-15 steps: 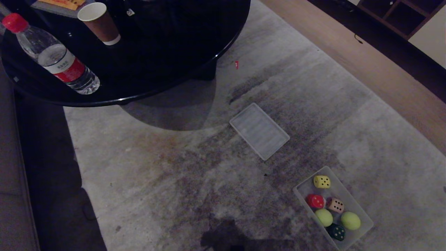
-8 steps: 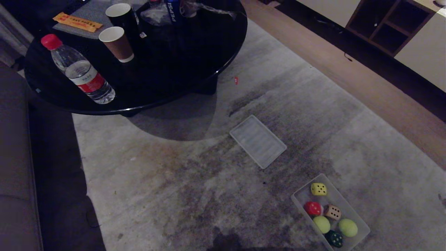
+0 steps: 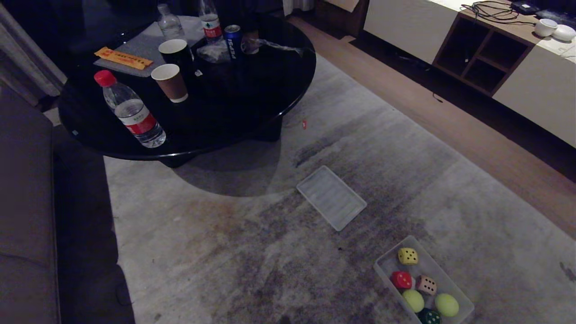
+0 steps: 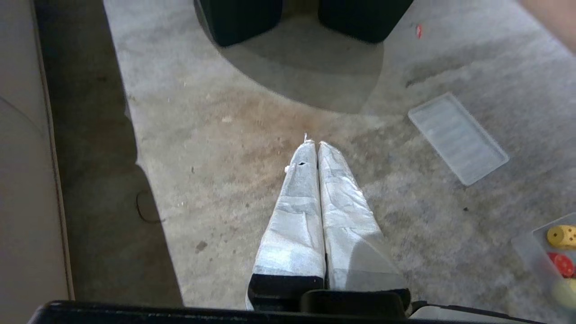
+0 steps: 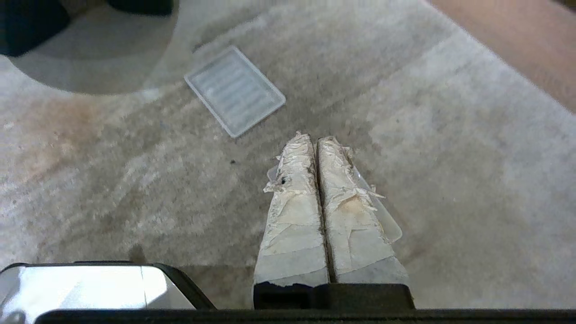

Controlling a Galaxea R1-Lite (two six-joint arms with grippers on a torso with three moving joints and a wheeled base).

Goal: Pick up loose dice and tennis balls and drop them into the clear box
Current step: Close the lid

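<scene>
i see box (image 3: 450, 281) low right on rug, long axis diagonal; right end effector (image 5: 315, 140) nearer, left end effector (image 4: 313, 145) farther; both closed, empty.

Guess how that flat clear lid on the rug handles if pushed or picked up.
The ribbed clear lid lies flat on the rug, so probably slides, won't roll. Thin and translucent: likely light, slightly flexible. Low rim suggests an awkward pinch from above.
</scene>
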